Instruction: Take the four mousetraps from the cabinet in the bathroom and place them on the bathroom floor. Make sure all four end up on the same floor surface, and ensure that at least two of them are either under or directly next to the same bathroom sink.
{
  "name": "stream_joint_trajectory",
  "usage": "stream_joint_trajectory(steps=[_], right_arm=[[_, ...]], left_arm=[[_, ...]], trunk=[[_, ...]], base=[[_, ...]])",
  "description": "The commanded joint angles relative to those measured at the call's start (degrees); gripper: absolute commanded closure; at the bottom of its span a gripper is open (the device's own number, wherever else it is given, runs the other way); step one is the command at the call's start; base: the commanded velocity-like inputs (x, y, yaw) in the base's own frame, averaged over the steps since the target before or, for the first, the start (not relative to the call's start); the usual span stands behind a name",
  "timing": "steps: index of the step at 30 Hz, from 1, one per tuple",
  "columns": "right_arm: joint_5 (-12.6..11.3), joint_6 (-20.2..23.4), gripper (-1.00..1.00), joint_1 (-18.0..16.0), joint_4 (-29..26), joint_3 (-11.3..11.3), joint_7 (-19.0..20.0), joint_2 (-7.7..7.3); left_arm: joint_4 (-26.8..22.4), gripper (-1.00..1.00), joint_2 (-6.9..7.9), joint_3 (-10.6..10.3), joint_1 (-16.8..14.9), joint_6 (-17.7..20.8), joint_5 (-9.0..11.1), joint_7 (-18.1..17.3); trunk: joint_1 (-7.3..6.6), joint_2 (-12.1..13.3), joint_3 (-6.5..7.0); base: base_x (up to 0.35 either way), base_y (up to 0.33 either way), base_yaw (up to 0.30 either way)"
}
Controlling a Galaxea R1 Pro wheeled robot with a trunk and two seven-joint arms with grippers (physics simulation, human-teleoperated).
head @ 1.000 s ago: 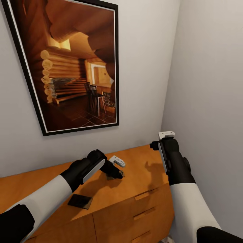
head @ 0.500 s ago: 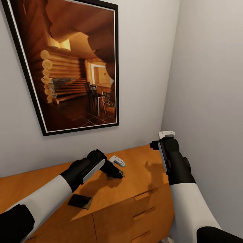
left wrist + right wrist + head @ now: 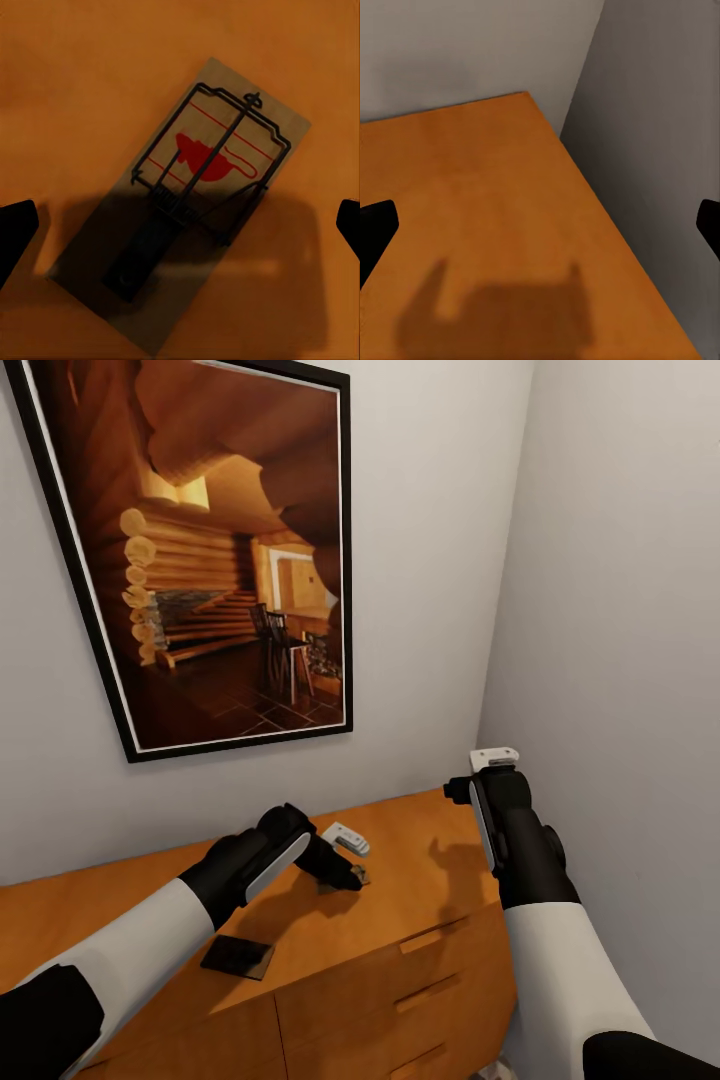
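1. The orange-brown cabinet [image 3: 420,920] is seen in a room corner, below a framed picture [image 3: 210,550] of a log-cabin interior on the grey wall.
2. The left hand [image 3: 345,877] is held low over the cabinet top, above a mousetrap [image 3: 184,206]. In the left wrist view the trap is shown lying flat on the wood, with its wire spring, red mark and pale board; its lower half is darkened by shadow.
3. The left hand's fingertips [image 3: 16,232] are seen only at the picture's edges, spread wide on either side of the trap and not touching it.
4. A second mousetrap [image 3: 237,957] is seen flat on the cabinet top, near the front edge, in the open beside the left forearm.
5. The right hand [image 3: 540,225] is held above bare cabinet top near the corner, its fingers spread wide.
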Motion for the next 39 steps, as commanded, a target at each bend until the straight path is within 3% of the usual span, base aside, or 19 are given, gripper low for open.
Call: stream_joint_trajectory(steps=[1,19,39], right_arm=[[-0.24,0.18,-1.0,-0.05,-0.03,-0.07,-0.28,0.05],[-0.17,0.18,-1.0,-0.05,0.31,-0.06,-0.35,0.04],[-0.2,0.18,-1.0,-0.05,0.84,-0.08,-0.42,0.04]], left_arm=[[0.19,-1.0,0.04,-0.13,-0.07,0.06,-0.6,-0.58],[6.88,-1.0,-0.39,-0.15,-0.07,0.02,-0.93,-0.21],[7.89,-1.0,-0.8,0.16,-0.06,0.0,-5.87,-0.41]], trunk=[[0.0,-0.05,-0.07],[0.0,-0.05,-0.07],[0.0,-0.05,-0.07]], base=[[0.0,0.0,0.0],[0.0,0.0,0.0],[0.0,0.0,0.0]])
